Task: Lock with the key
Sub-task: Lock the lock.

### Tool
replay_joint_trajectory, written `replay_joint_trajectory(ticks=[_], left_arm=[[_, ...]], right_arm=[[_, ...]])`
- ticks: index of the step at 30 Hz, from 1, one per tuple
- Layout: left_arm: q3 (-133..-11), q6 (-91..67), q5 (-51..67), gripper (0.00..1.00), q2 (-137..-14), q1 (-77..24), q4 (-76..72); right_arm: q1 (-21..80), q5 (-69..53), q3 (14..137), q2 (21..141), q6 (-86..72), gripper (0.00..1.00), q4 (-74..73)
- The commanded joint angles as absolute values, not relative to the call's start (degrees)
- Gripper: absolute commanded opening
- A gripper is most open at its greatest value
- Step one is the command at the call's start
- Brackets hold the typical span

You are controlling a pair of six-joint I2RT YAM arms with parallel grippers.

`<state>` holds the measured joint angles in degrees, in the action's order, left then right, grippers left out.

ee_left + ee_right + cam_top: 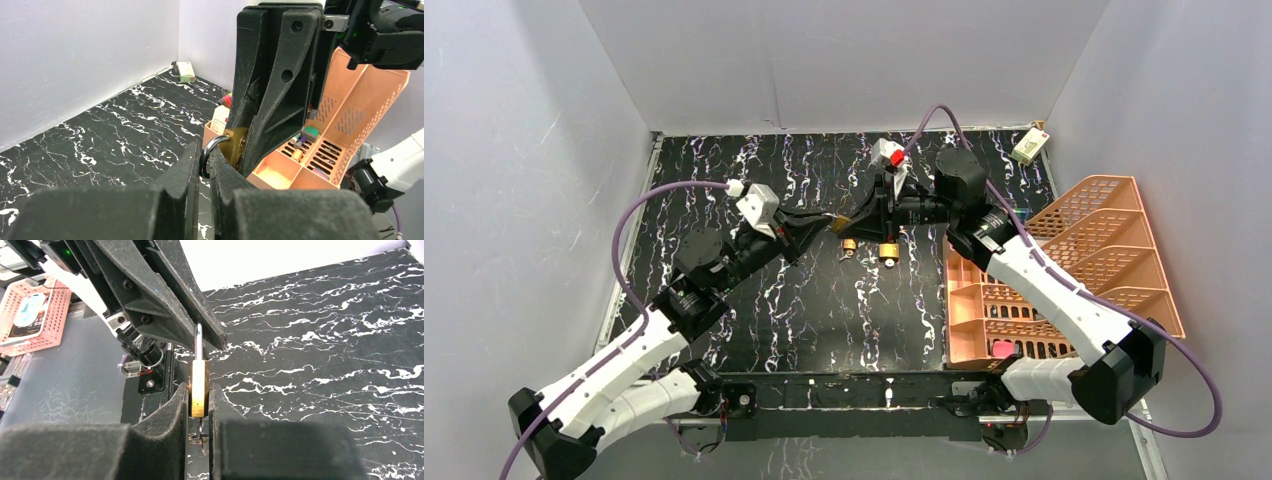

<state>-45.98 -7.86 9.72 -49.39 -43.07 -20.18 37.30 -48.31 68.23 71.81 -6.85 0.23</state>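
Reaching forward and to the right from its near-left base, your left arm (pixel 624 360) stretches its forearm high above the table towards the middle of the black, white-veined marble tabletop (pixel 724 180). Your right arm (pixel 1054 290) rises over the peach plastic compartment tray (pixel 1124 250), bends at the far side and turns its wrist leftward. The two grippers meet tip to tip.

Between them is the brass padlock (pixel 199 382) with a silver shackle, lifted off the tabletop. Your right gripper (pixel 199 390) is clamped narrowly on the flat sides of the brass body, the shackle pointing away from its palm. Your left gripper (pixel 204 155) is pinched almost fully together on the curve of the shackle, coming in from the opposite side and roughly level.

A thin metal ring (pixel 200 437) shows just beneath the padlock body, between your right fingers; you cannot tell whether a key sits in the lock. From above, two small brass pieces (pixel 849 246) show just nearer than the grippers.
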Motion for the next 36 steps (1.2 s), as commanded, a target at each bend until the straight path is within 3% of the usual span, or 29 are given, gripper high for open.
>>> replay_joint_trajectory(ticks=[1, 7, 16, 21, 26, 36], left_arm=[[-44.1, -3.7, 10.9, 0.00, -49.6, -43.6, -13.2], [-43.6, -15.3, 25.2, 0.00, -62.2, -44.2, -22.2], [-47.5, -4.9, 14.0, 0.00, -51.0, -40.9, -9.3], [-47.8, -7.4, 23.2, 0.00, -53.0, -38.4, -11.4], [-48.8, -15.9, 36.6, 0.00, -64.1, -38.8, -19.3], [-51.5, -6.9, 24.6, 0.00, -59.3, -38.7, -9.0]], right_arm=[[37.7, -48.2, 68.8, 69.4, -8.2, 0.00, 7.9], [37.7, -51.1, 74.8, 74.7, -10.0, 0.00, 11.1], [34.9, -48.2, 71.1, 68.7, -2.8, 0.00, 1.3], [33.6, -49.9, 71.0, 70.5, -6.0, 0.00, 5.2], [33.7, -51.2, 75.1, 75.1, -9.6, 0.00, 11.5], [33.6, -50.1, 75.7, 75.0, -7.3, 0.00, 9.5]])
